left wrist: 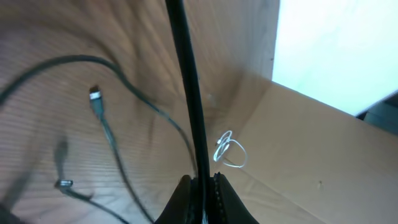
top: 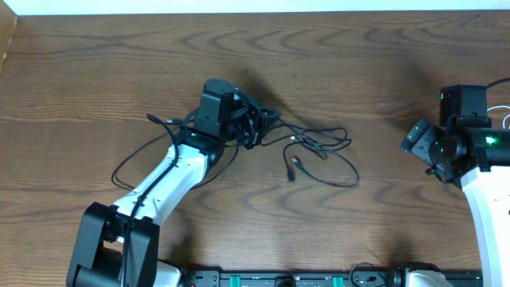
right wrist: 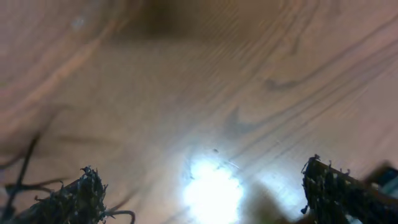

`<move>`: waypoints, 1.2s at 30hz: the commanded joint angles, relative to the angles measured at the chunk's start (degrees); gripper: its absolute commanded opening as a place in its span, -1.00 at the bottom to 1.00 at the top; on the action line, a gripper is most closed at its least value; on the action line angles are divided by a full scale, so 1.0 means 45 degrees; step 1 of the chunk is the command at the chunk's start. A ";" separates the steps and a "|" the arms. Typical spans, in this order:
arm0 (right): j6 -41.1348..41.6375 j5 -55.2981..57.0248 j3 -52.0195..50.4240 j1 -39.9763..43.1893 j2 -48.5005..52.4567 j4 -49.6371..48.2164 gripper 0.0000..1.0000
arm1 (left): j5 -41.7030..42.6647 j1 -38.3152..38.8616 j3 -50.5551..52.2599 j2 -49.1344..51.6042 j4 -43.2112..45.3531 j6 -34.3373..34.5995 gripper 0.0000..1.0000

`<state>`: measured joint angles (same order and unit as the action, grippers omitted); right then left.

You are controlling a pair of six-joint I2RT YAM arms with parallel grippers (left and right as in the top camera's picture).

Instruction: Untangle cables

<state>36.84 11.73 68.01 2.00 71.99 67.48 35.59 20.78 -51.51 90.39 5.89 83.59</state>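
The left arm (top: pixel 171 179), a white shell with black joints, reaches from the near edge across the table (top: pixel 358 48), which is dark wood with a broad wavy grain and a dull sheen. Just past its wrist, at the table's middle, lie the black cables (top: pixel 319 147). They are thin, smooth, round cords in loose overlapping loops, with small silvery plugs (left wrist: pixel 94 96) on their free ends. Farther off, well apart from those loops, the white cable (left wrist: pixel 229 149) sits as a small tight coil.

The left gripper (left wrist: pixel 202 186) is pressed together, pinching one black cable (left wrist: pixel 186 74) that runs straight out from between its dark fingers. At the table's right side, well apart from the tangle, the right gripper (right wrist: pixel 205 186) is spread wide. Its rough, frayed-looking fingers (right wrist: pixel 81 196) stand at either edge of the wrist view. It holds nothing and hangs over bare wood with a bright spot of glare.
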 commanded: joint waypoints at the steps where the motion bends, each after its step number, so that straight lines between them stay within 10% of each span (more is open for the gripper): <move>1: -0.1209 -0.2147 0.0112 -0.0063 0.0092 -0.0874 0.99 | -0.0466 -0.0044 -0.0199 0.0034 -0.0185 -0.0447 -0.85; 9: -0.6640 -1.1356 0.0107 -0.0457 0.0102 -0.2268 0.52 | -0.0500 -0.0044 -0.0199 0.0034 0.0539 -0.1622 -0.85; 12: -0.5226 -1.1011 0.0024 -0.0986 0.0107 -0.2064 0.14 | -0.0495 -0.0044 -0.0199 0.0034 0.0578 -0.1622 -0.85; 22: -0.0034 -0.7431 -0.1462 -0.3172 0.0568 -0.2934 -0.20 | -0.0495 -0.0044 -0.0199 0.0034 0.0573 -0.1617 -0.85; 28: 0.0578 -0.5634 -0.2157 -0.3492 0.1341 -0.4396 -0.30 | -0.0437 -0.0044 -0.0199 0.0034 0.0573 -0.1617 -0.85; 32: 0.0568 -0.6246 -0.2166 -0.3492 0.2016 -0.4765 -0.97 | -0.0437 -0.0044 -0.0199 0.0034 0.0573 -0.1617 -0.85; 36: 0.0461 -0.6096 -0.2166 -0.3492 0.2414 -0.4561 -0.98 | -0.0437 -0.0044 -0.0199 0.0034 0.0568 -0.1617 -0.85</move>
<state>38.28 -16.86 58.52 -13.54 81.95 46.72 34.11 20.78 -51.51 90.39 8.01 77.52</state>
